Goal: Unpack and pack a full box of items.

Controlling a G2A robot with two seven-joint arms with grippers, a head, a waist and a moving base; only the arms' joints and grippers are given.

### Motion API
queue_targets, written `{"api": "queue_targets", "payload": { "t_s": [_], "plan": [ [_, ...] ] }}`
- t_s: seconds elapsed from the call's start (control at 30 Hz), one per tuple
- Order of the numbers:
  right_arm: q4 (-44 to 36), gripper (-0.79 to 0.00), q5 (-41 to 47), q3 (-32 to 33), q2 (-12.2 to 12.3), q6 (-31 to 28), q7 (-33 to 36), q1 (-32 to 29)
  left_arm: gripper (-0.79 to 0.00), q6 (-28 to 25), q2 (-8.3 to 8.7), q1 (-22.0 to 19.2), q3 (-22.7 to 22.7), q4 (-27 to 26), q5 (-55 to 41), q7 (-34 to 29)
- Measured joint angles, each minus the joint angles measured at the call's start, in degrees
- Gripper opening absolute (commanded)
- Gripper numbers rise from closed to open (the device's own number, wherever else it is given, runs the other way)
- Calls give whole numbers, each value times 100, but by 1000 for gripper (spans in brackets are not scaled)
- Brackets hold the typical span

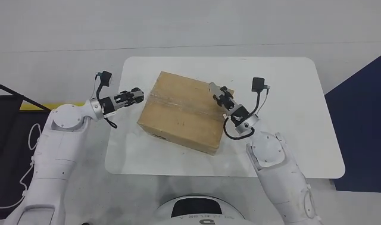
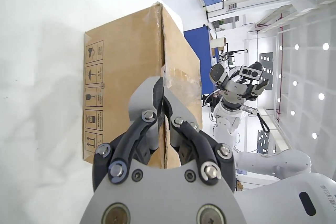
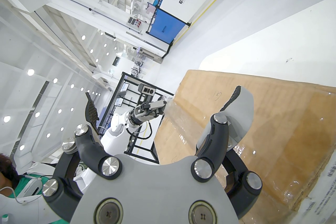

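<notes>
1. Looking down from above, we see a closed brown cardboard box [image 1: 181, 112] sitting slightly askew near the middle of the white, round-cornered tabletop [image 1: 286, 124], with its top flaps shut.
2. We see a strip of clear tape [image 2: 183, 82] running along the seam on the box's top face.
3. We find the left claw [image 1: 138, 96] at the left end of the box, level with its upper edge, with the fingers pressed together. In its own wrist view the tips meet right at the box's corner edge, and we cannot tell whether anything is pinched between them.
4. We find the right claw [image 1: 219, 94] over the right end of the box's top, its fingers spread wide apart and holding nothing. One grey finger [image 3: 241, 104] hangs above the cardboard, and the other is raised higher above it.
5. We note a column of black handling symbols [image 2: 94, 96] on the side panel facing the left arm.
</notes>
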Motion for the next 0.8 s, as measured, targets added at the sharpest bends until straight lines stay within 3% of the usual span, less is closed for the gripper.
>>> {"api": "queue_targets", "payload": {
  "t_s": [0.23, 0.53, 0.8],
  "plan": [
    [21, 0, 246, 10, 24, -158, 254, 19, -785, -36, 1, 37, 87, -58, 51, 193],
    [112, 0, 886, 177, 103, -431, 1135, 53, -785, -161, -7, 24, 226, -92, 180, 447],
    [107, 0, 1009, 376, 203, 88, 1947, 79, -785, -225, 21, 28, 201, -100, 323, 587]
  ]
}}
